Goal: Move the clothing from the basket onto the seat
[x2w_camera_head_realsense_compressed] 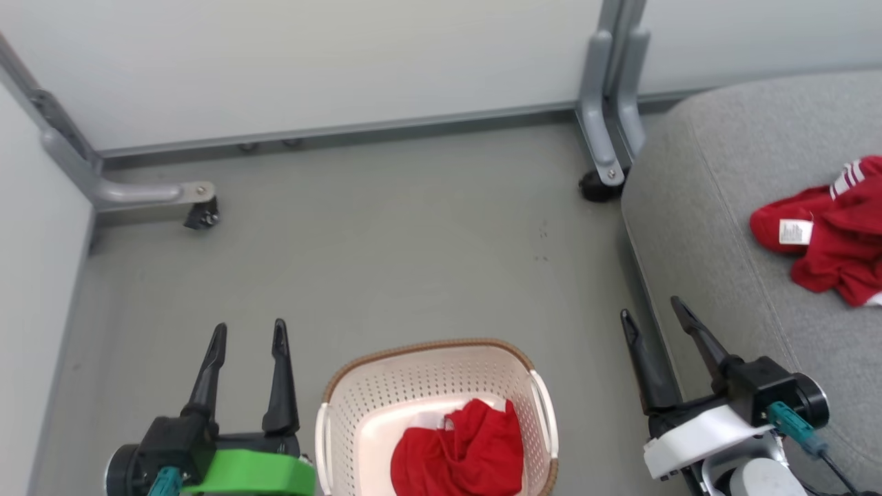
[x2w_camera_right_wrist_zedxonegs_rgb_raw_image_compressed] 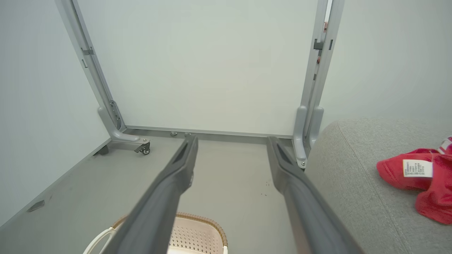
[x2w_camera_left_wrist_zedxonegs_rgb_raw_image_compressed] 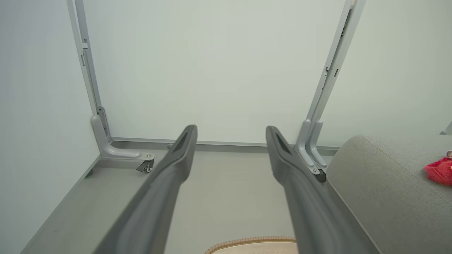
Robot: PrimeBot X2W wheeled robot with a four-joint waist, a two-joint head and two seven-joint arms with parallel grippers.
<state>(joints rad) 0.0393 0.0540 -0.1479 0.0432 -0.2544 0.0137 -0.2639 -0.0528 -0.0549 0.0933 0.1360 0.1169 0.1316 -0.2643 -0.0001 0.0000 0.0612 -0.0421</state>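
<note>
Work area as seen from the head camera, with positions given relative to the cream perforated basket [x2w_camera_head_realsense_compressed: 427, 375], which stands on the grey floor [x2w_camera_head_realsense_compressed: 386, 234] at the near edge of the scene. One red garment [x2w_camera_head_realsense_compressed: 458, 451] lies crumpled inside the basket, on its bottom toward the right-hand wall. A second red garment [x2w_camera_head_realsense_compressed: 837, 238], with white striped trim [x2w_camera_head_realsense_compressed: 849, 176] and a white care tag [x2w_camera_head_realsense_compressed: 794, 231], lies in a heap on the grey seat [x2w_camera_head_realsense_compressed: 710, 207], well to the right of the basket and farther from the robot. The left gripper [x2w_camera_head_realsense_compressed: 249, 325] hangs just left of the basket over bare floor, its jaws spread wide and holding nothing. The right gripper [x2w_camera_head_realsense_compressed: 651, 307] hangs to the right of the basket, between it and the second red garment, its jaws likewise wide apart and empty. Beyond the basket, pale partition panels [x2w_camera_head_realsense_compressed: 331, 62] on grey metal feet [x2w_camera_head_realsense_compressed: 148, 193] close off the floor.
</note>
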